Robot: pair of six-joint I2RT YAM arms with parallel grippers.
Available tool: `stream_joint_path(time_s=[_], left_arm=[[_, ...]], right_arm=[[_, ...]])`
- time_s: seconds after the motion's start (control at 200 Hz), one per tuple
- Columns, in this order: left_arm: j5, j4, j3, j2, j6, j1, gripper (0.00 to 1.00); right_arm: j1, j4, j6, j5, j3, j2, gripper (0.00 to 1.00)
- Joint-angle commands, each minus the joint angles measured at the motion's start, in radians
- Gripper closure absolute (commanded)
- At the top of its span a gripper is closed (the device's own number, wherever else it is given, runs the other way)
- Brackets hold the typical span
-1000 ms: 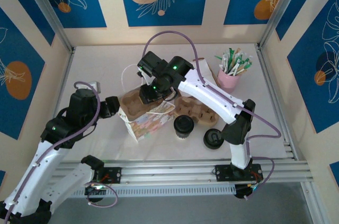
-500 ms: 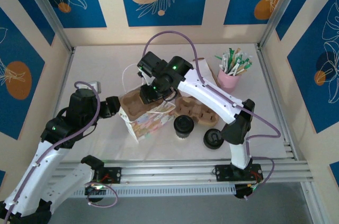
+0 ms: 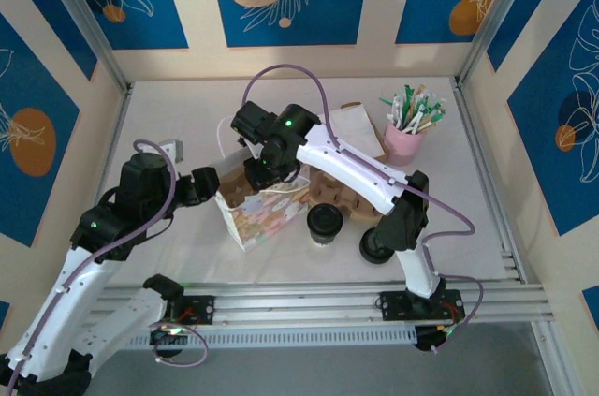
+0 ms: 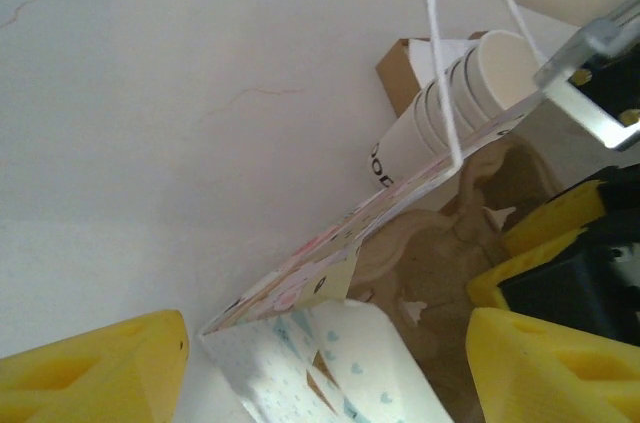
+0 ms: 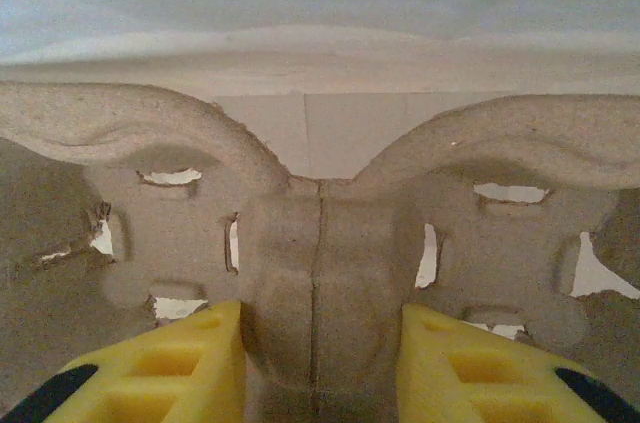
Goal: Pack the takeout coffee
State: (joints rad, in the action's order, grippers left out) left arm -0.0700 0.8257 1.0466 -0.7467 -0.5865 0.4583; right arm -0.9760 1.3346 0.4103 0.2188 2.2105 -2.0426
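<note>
White bench (image 3: pixel 187 115), blue patterned walls. My right gripper (image 5: pixel 318 348), pinching cup tray (image 5: pixel 320 233), has sunk tray deeper into paper bag (image 3: pixel 257 220). Left gripper (image 3: pixel 208 183) spread astride bag rim. Coffee (image 3: pixel 325 220) stands on bench just beside bag, not yet packed.

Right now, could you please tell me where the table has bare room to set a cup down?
Bare: the back left corner of the table, behind the paper bag, and its right strip in front of the pink cup. Crowded: the middle, around the bag, takeout coffee and cardboard carrier.
</note>
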Motion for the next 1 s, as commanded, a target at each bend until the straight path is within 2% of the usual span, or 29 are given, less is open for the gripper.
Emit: stream_joint_path(time_s=[0.0,0.3,0.595,0.755,0.875,0.995], left_arm=[[0.039,-0.036,0.039,0.018,-0.017,-0.007,0.26],[0.055,-0.02,0.05,-0.021,0.038,-0.007,0.24],[0.171,0.032,0.089,-0.098,0.173,-0.007,0.19],[0.131,0.078,0.108,-0.136,0.199,-0.007,0.2],[0.074,0.073,0.104,-0.117,0.184,-0.007,0.2],[0.069,0.059,0.09,-0.096,0.179,-0.007,0.21]], right_arm=[[-0.009,0.05,-0.013,0.019,0.023,-0.016,0.62],[-0.025,0.029,-0.013,0.041,0.022,0.002,0.62],[-0.029,0.011,-0.002,0.053,0.021,0.044,0.61],[-0.035,0.026,0.034,0.087,0.023,0.035,0.61],[-0.044,0.044,0.062,0.116,0.033,0.026,0.61],[-0.051,0.079,0.077,0.147,0.065,0.003,0.61]])
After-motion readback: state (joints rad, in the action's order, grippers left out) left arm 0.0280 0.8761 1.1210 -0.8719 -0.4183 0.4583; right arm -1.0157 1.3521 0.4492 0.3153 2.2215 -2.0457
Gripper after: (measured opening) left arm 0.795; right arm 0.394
